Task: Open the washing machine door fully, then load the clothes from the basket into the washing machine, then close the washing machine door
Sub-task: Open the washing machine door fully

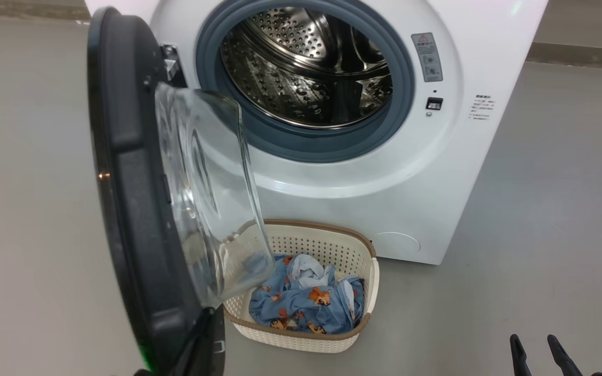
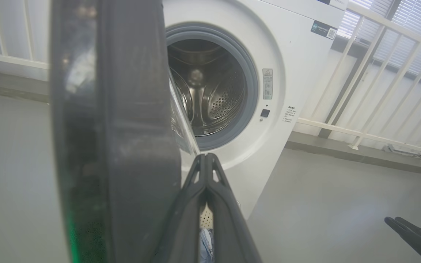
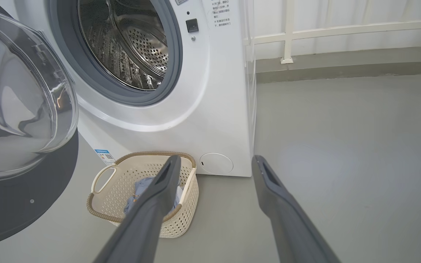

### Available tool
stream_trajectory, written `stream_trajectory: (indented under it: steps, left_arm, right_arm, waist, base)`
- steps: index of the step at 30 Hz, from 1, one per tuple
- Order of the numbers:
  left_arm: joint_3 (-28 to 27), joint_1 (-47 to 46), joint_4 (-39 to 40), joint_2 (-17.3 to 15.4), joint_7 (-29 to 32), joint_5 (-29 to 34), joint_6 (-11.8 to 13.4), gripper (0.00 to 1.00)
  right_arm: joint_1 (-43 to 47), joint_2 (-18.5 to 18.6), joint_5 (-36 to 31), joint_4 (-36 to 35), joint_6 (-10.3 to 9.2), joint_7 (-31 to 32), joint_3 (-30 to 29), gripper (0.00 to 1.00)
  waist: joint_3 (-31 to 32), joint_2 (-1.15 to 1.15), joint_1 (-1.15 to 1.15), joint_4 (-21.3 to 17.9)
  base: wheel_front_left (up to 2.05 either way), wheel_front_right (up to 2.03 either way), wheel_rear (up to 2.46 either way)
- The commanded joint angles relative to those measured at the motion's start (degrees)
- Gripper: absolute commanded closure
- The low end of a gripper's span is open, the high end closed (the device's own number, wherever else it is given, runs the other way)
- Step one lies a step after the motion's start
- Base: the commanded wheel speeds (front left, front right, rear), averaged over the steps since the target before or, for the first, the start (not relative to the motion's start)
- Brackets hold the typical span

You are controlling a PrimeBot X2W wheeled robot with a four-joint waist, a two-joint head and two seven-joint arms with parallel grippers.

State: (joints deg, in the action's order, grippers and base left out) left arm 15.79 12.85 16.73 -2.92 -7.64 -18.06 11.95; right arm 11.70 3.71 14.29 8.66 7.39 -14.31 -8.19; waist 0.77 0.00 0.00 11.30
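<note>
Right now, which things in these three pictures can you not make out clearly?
- Head view: the washing machine door covers the basket's left corner; clothes beneath the top blue cloth are hidden.
- Left wrist view: the same door, blurred, hides the drum's left side; the shut left pincer covers most of the basket.
- Every view: the warning label's print is too small to read.

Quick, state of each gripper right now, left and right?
Left gripper: jaws shut, nothing between them, beside the washing machine door.
Right gripper: jaws open, empty.
</note>
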Motion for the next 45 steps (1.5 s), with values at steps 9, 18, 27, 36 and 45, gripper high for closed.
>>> stream_trajectory:
  steps: [9, 18, 27, 36, 45]
  left_arm:
    - [-6.5, -1.8, 1.1, -1.3, -1.0, -1.4, 2.5, 1.00]
    - [-11.9, -3.7, -2.6, -1.8, -3.0, -4.2, 3.7, 1.00]
    - [-17.4, -7.6, -9.1, -2.8, -5.3, -6.5, 4.2, 1.00]
    - [-24.8, -13.3, -16.2, -4.0, -6.9, -8.9, 4.6, 1.00]
    - [-30.8, -18.0, -23.6, -6.1, -7.3, -8.4, 3.1, 1.00]
  right_arm:
    - [-0.8, 0.8, 0.5, -1.0, 0.10, -0.7, 1.3, 0.00]
    - [-1.3, 1.0, 0.4, -1.2, 0.10, -0.7, 2.0, 0.00]
    - [-1.4, 1.3, 0.2, -1.0, 0.10, -0.7, 2.3, 0.00]
    - [-1.3, 1.7, 0.5, -0.6, 0.10, -0.7, 2.6, 0.00]
    - [-1.0, 1.5, 0.5, 0.0, 0.10, -0.7, 2.7, 0.00]
  waist:
    - [-0.8, 0.00, 0.00, 3.4]
    - [-1.4, 0.00, 0.00, 5.6]
    - [-1.5, 0.00, 0.00, 5.9]
    - [-1.4, 0.00, 0.00, 4.6]
    - [-0.6, 0.00, 0.00, 3.2]
  base:
    - [0.00, 0.00, 0.00]
    - [0.00, 0.00, 0.00]
    - [0.00, 0.00, 0.00]
    - [0.00, 0.00, 0.00]
    - [0.00, 0.00, 0.00]
